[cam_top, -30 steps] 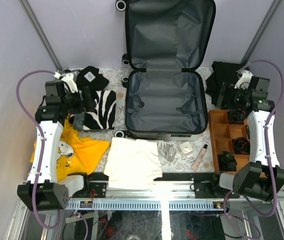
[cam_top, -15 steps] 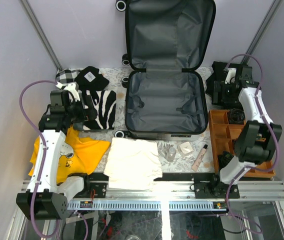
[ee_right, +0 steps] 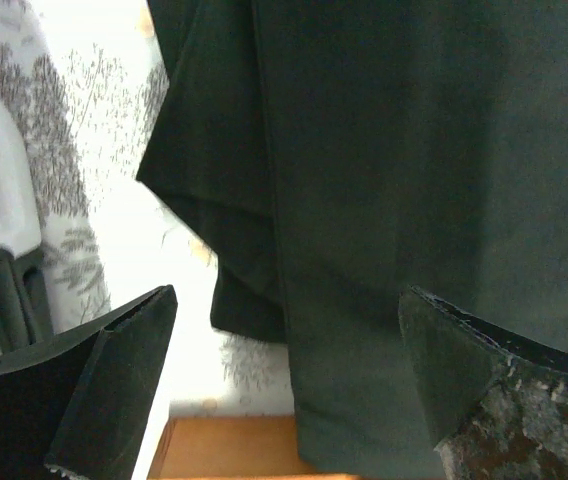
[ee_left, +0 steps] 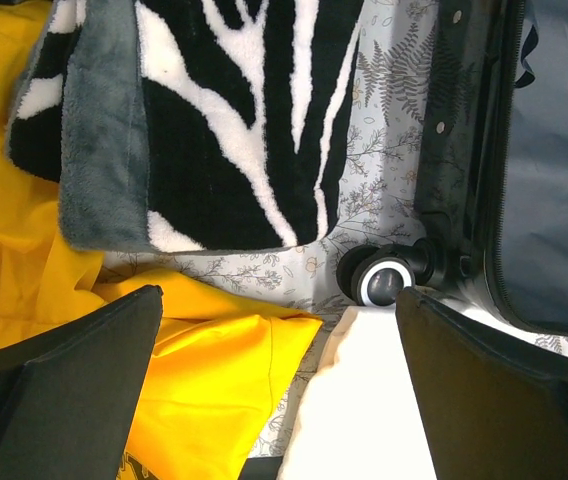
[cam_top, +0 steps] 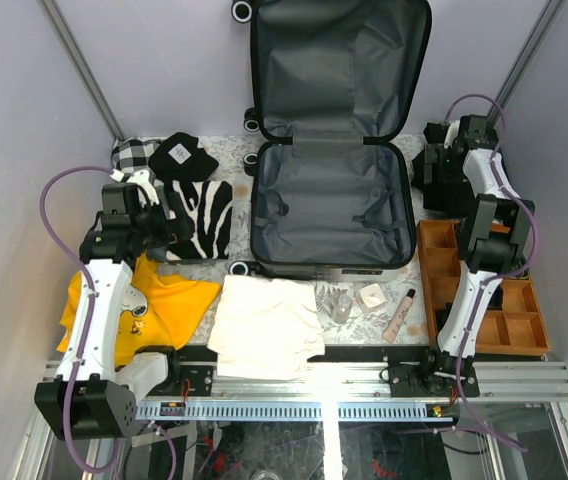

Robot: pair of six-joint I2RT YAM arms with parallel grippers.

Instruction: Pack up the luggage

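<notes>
One open luggage [cam_top: 329,215] is lying at upper centre, six cloths are lying around it, namely a zebra cloth [cam_top: 206,215], yellow shirt [cam_top: 169,295], cream cloth [cam_top: 266,325], checkered cloth [cam_top: 127,152] and black tagged piece [cam_top: 186,158] at left plus a black garment [cam_top: 421,168] at upper right, three small toiletries [cam_top: 371,297] are resting at lower centre, and one orange tray [cam_top: 520,330] is sitting at lower right.

The luggage [cam_top: 329,205] sits with a folded blanket [cam_top: 214,215] left, compartment tray [cam_top: 529,330] right.
</notes>
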